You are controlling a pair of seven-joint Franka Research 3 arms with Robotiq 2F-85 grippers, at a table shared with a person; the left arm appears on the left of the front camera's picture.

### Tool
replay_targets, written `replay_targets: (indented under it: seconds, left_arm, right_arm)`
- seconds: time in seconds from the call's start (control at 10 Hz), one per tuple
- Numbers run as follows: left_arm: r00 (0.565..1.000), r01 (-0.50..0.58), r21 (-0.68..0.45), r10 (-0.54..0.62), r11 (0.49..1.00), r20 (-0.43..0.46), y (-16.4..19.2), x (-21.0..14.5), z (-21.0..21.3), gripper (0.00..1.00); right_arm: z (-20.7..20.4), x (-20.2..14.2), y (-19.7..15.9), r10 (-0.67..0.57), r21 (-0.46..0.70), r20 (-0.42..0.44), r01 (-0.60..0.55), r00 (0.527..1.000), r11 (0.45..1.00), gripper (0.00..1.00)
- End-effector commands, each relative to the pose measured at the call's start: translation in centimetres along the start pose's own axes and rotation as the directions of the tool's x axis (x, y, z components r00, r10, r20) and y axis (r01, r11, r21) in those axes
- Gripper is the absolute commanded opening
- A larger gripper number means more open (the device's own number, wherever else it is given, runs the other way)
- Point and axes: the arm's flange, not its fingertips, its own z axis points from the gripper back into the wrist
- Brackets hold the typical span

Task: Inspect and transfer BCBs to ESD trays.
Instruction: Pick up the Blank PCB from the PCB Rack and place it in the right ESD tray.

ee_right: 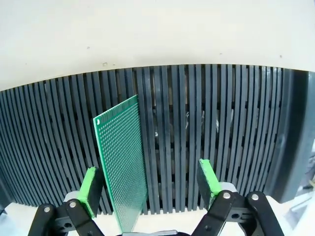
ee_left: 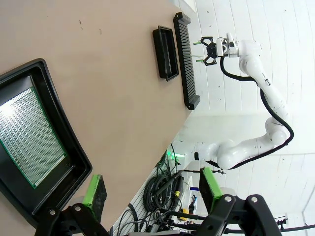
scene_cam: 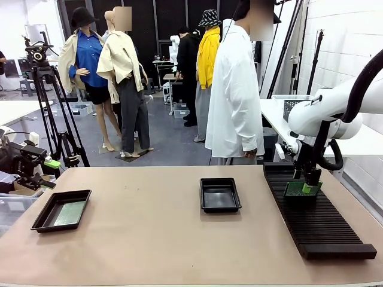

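Board (ee_right: 122, 162) green with fine dotted grid; rack (ee_right: 221, 128) black, ribbed; trays (scene_cam: 221, 210) black; tabletop (scene_cam: 149, 239) tan; arm (scene_cam: 323, 110) white.

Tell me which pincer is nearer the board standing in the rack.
Right. The right pincer straddles that board, jaws open, above the rack. The left pincer hangs far off, beside the left-hand tray.

R arm (scene_cam: 335, 110) comes in from the right side, white links arched high, wrist bent so the R pincer (scene_cam: 308, 186) points straight down over the far right of the desk (scene_cam: 149, 239). Its jaws are spread wide (green pads (ee_right: 91, 189) well apart in the wrist view). L pincer (ee_left: 151, 191) sits raised at the far left, aimed along the desk toward the right, jaws also wide.
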Motion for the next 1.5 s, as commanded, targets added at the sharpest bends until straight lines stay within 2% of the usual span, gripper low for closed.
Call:
replay_targets:
  seconds: [0.0,1.4]
  left_arm:
    - [1.000,-0.007,0.004,0.007,1.000,0.004,-0.20,-0.06,0.13,1.00]
    - [1.000,-0.007,0.004,0.007,1.000,0.004,-0.20,-0.06,0.13,1.00]
  right_arm:
    - [0.33,-0.22,0.99,0.003,-0.031,0.004,-0.003,1.000,1.000,0.86]
    - [0.88,-0.65,0.60,0.019,-0.026,-0.001,-0.019,1.000,0.999,0.18]
